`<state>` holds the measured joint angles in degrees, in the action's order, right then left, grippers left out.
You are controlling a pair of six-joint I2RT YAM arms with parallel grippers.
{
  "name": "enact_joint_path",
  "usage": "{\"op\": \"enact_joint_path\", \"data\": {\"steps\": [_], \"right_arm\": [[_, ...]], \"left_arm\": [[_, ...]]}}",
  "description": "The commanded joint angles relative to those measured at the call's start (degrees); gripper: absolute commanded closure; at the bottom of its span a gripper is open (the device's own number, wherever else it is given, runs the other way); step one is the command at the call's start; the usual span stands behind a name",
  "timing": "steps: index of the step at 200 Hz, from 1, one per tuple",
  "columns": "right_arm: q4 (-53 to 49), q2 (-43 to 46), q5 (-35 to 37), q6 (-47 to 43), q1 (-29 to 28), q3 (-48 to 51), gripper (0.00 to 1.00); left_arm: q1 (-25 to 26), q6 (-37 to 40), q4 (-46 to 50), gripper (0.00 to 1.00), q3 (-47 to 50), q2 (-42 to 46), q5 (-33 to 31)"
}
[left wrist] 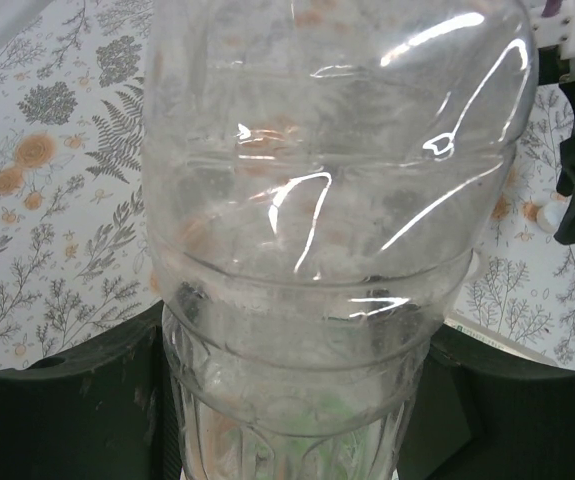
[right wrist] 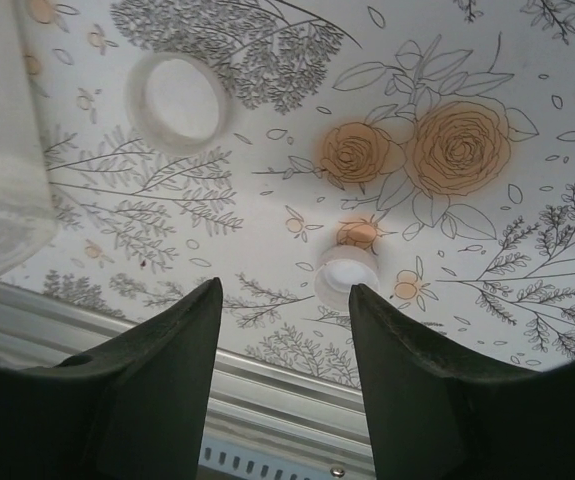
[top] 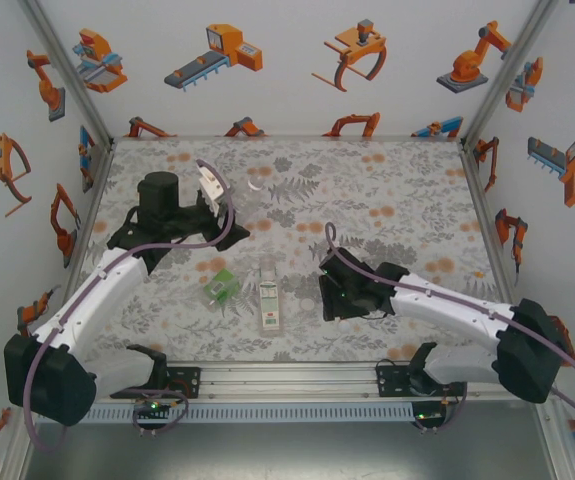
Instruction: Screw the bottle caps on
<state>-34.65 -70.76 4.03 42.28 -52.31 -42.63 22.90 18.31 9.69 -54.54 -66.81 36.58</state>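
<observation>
Pinching clear bottle (left wrist: 327, 200) in my left gripper (left wrist: 287, 395) to steady it for capping; right gripper (right wrist: 285, 290), jaws spread, hovers by white cap (right wrist: 348, 272) nr near edge of bench (right wrist: 527, 60).
</observation>
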Motion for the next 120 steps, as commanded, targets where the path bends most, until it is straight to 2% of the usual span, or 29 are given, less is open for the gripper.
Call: {"op": "enact_joint_path", "data": {"steps": [1, 58, 120], "right_arm": [[-3.1, -0.6, 3.1, 2.6, -0.3, -1.7, 0.49], [-3.7, 4.6, 3.0, 7.6, -0.4, 3.5, 0.49], [-4.1, 6.7, 3.1, 10.6, -1.3, 6.7, 0.55]], "left_arm": [[1.0, 1.7, 1.1, 1.00, -0.8, 1.5, -0.3], [1.5, 1.5, 1.2, 1.00, -0.8, 1.9, -1.8], [2.2, 1.1, 1.3, 1.00, -0.8, 1.4, -2.0]]}}
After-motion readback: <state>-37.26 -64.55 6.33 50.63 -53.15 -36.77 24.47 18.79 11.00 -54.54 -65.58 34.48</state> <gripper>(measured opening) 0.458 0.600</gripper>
